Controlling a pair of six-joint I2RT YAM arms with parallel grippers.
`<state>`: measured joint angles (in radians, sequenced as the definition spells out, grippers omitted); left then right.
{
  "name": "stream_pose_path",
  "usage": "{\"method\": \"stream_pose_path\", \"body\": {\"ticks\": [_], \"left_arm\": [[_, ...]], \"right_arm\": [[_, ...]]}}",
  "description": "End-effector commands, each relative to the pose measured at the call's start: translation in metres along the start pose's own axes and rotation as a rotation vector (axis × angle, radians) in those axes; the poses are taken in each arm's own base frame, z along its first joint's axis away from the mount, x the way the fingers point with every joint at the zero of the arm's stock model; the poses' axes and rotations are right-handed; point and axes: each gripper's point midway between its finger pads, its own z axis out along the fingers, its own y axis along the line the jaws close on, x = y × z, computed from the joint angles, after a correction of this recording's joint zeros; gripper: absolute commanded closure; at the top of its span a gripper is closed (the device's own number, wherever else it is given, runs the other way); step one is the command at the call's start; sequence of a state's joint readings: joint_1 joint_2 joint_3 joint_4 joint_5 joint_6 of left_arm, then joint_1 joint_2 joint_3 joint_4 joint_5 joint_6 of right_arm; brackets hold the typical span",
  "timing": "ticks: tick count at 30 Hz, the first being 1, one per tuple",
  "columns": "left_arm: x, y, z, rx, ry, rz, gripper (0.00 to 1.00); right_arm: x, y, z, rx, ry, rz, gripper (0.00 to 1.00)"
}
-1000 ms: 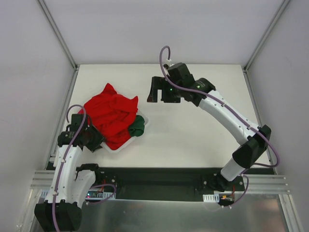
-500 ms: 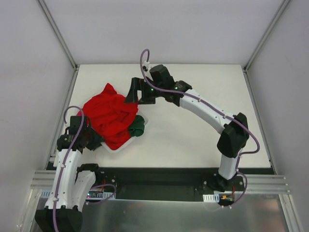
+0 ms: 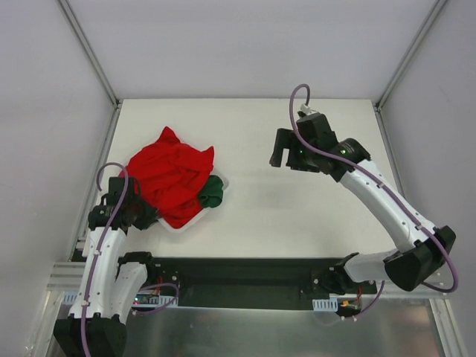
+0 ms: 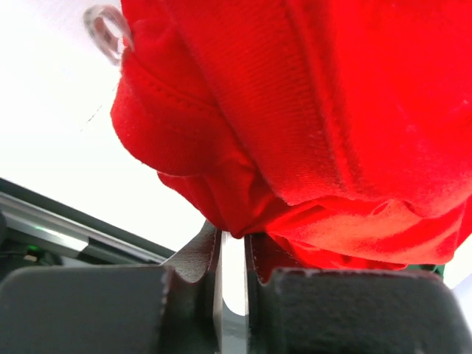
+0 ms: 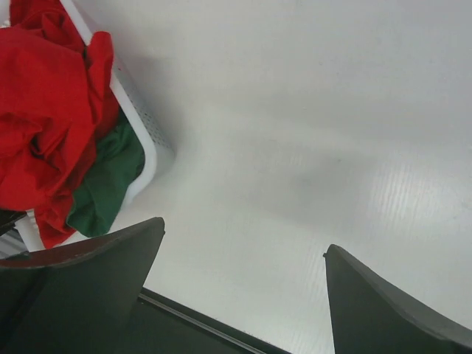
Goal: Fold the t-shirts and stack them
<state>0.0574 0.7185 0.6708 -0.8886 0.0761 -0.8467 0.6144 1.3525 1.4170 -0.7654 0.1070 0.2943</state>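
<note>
The left gripper (image 4: 232,247) is clenching a fold of the red shirts (image 3: 169,175) at the heap's 7 o'clock edge, jaws nearly meeting. The right gripper (image 3: 280,152) is hanging released, jaws wide, over the table (image 3: 297,208), well apart from the heap at its 3 o'clock. The red shirts are lying heaped in the basket (image 3: 177,230), with the green shirt (image 3: 212,192) peeking out at 4 o'clock.
</note>
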Motion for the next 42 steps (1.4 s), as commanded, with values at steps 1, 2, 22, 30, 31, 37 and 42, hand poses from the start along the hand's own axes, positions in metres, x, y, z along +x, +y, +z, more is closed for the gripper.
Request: {"method": "stream_pose_path", "body": {"ticks": [1, 2, 22, 30, 31, 37, 42], "left_arm": [[-0.011, 0.014, 0.017, -0.114, -0.061, -0.154, 1.0], [-0.013, 0.016, 0.019, -0.128, -0.077, -0.186, 1.0], [-0.117, -0.033, 0.025, -0.189, -0.446, -0.64, 1.0], [-0.18, -0.115, 0.075, -0.181, -0.437, -0.428, 1.0], [-0.189, -0.133, 0.074, -0.148, -0.429, -0.425, 1.0], [-0.209, -0.168, 0.137, -0.183, -0.36, -0.415, 1.0], [-0.227, -0.226, 0.159, -0.093, -0.333, -0.348, 1.0]], "right_arm": [[0.005, -0.029, -0.004, 0.09, 0.001, 0.063, 0.04], [0.005, -0.032, -0.005, 0.097, 0.005, 0.067, 0.04], [-0.011, -0.072, -0.015, 0.213, -0.019, 0.117, 0.04], [-0.007, -0.095, -0.022, 0.286, -0.018, 0.129, 0.04], [-0.007, -0.098, -0.022, 0.294, -0.02, 0.132, 0.04], [-0.018, -0.109, -0.028, 0.314, -0.033, 0.149, 0.04], [-0.035, -0.114, -0.029, 0.335, -0.058, 0.127, 0.04]]}}
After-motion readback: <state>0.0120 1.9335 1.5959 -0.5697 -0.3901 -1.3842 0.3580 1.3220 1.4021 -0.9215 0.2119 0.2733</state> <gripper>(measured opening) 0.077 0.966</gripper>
